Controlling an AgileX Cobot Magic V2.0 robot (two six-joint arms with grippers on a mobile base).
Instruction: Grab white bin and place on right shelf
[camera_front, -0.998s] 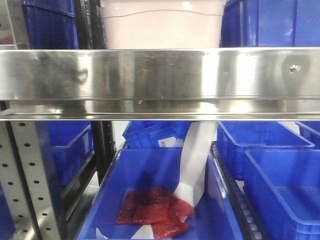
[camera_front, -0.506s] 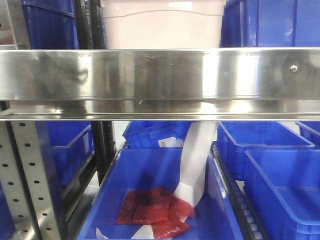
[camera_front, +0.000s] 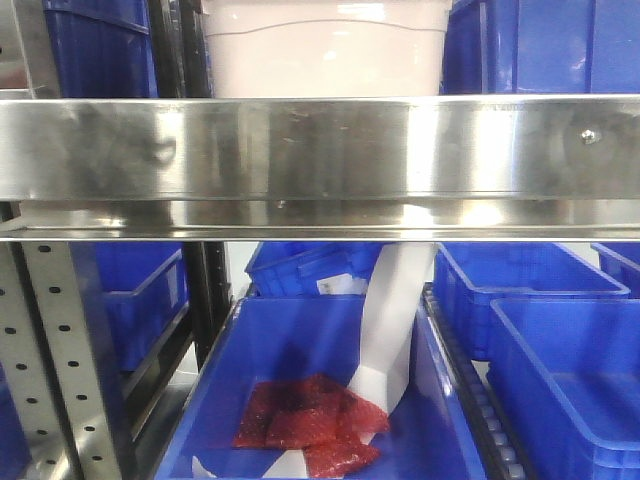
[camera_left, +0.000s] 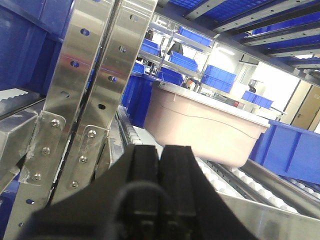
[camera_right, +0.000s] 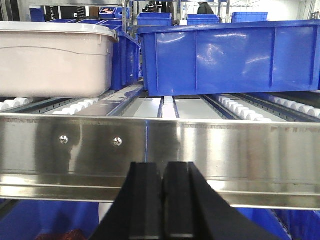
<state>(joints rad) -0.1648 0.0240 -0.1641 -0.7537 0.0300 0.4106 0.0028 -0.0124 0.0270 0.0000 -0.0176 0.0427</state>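
Observation:
The white bin (camera_front: 325, 50), a pale pinkish tub with a white rim, rests on the roller track of the stainless-steel shelf (camera_front: 320, 150), behind its broad front rail. It shows again in the left wrist view as the white bin (camera_left: 200, 125) and at the left of the right wrist view as the white bin (camera_right: 50, 60). My left gripper (camera_left: 160, 147) is shut and empty, below and in front of the bin beside a perforated upright (camera_left: 95, 85). Facing the shelf rail (camera_right: 160, 150), my right gripper (camera_right: 162, 164) is shut with nothing in it.
Blue crates (camera_front: 545, 45) flank the bin on the shelf; one large crate (camera_right: 230, 57) sits to its right. Below, a blue crate (camera_front: 300, 400) holds red packets (camera_front: 310, 425) and white paper. More blue crates (camera_front: 565, 390) stand lower right. A perforated upright (camera_front: 55, 350) is at left.

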